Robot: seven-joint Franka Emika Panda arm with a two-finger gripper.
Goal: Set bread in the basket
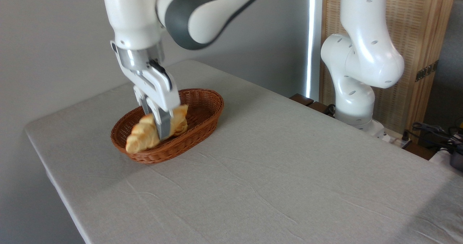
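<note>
Clamping the bread point(144, 135) across its middle, the gripper point(162, 128) points almost straight down, and its two fingers point(163, 125) straddle the loaf from either side; the jaws are closed on it, with the near finger crossing the crust and the far one mostly hidden behind.

The loaf sits between the jaws, not off to any side, so the relation that matters is its long axis against the basket point(202, 108). That axis runs from lower left to upper right, close to the basket's own long line. The left tip of the loaf reaches to, and seems to overlap, the near-left rim; whether it rests on the rim or hangs just over it I cannot tell. The right tip lies inside, over the woven floor.

The bread is held at about the height of the basket's rim or just above, clear of the bottom. As a judgement, the task is near its end: what remains is to part the jaws and lift clear. The risk is that the left tip catches the rim and leaves the loaf tilted.

Outward, the basket stands on the grey-clothed table point(289, 171), toward its far left, with the arm's base point(356, 106) well apart at the right.
</note>
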